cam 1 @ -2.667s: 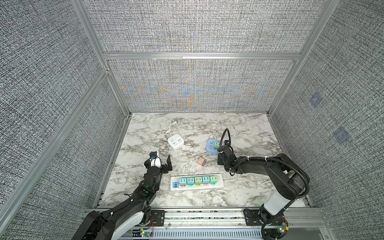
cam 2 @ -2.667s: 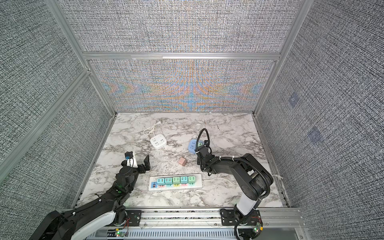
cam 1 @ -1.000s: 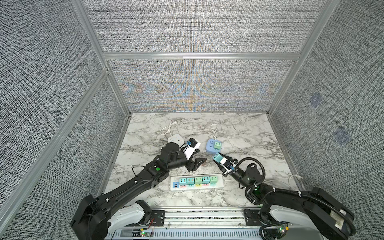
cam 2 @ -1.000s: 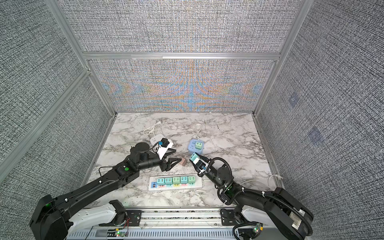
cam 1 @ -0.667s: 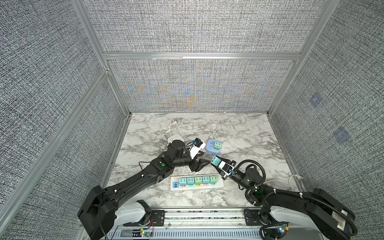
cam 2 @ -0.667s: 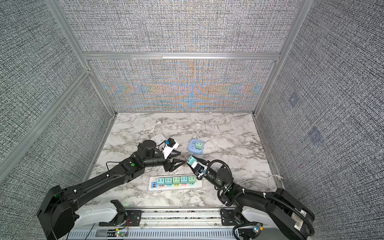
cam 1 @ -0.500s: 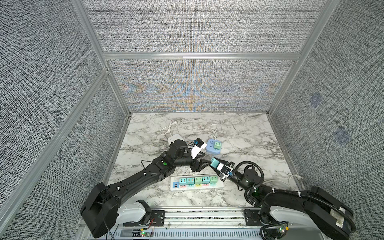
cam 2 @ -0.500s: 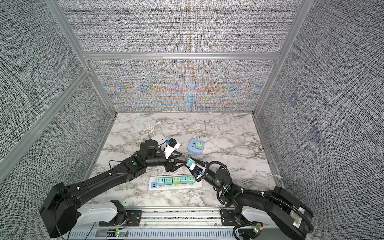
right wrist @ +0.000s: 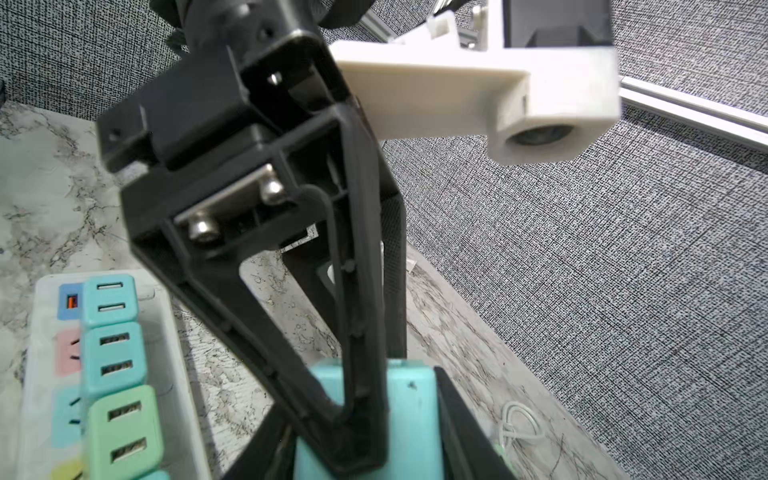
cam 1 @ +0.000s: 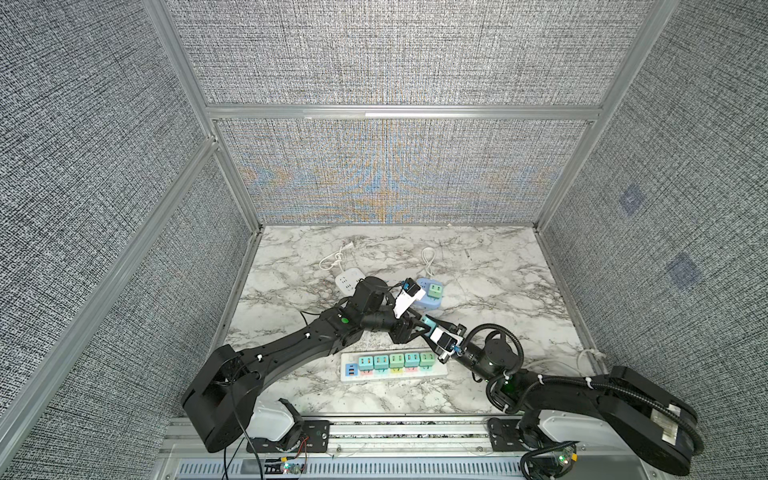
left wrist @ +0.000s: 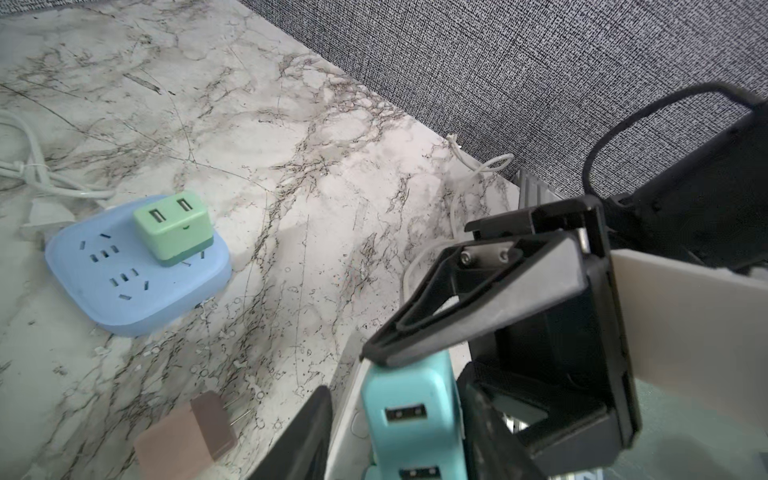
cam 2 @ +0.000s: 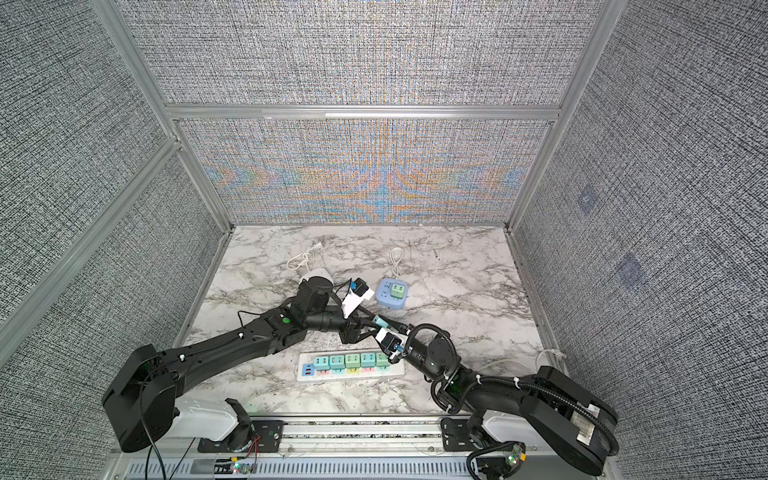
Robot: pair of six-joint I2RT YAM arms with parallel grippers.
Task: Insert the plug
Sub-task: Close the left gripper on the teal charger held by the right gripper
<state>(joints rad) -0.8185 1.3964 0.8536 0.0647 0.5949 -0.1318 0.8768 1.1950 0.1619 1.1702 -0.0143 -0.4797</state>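
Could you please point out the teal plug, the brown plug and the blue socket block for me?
Teal plug [left wrist: 407,388]: left wrist view, on its USB face.
Brown plug [left wrist: 183,435]: left wrist view, middle of its body.
Blue socket block [left wrist: 83,284]: left wrist view, bare top face.

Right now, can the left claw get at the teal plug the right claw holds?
Probably yes. The left claw straddles the free end of the teal plug, one finger touching it; the right claw grips the other end, and nothing stands between.
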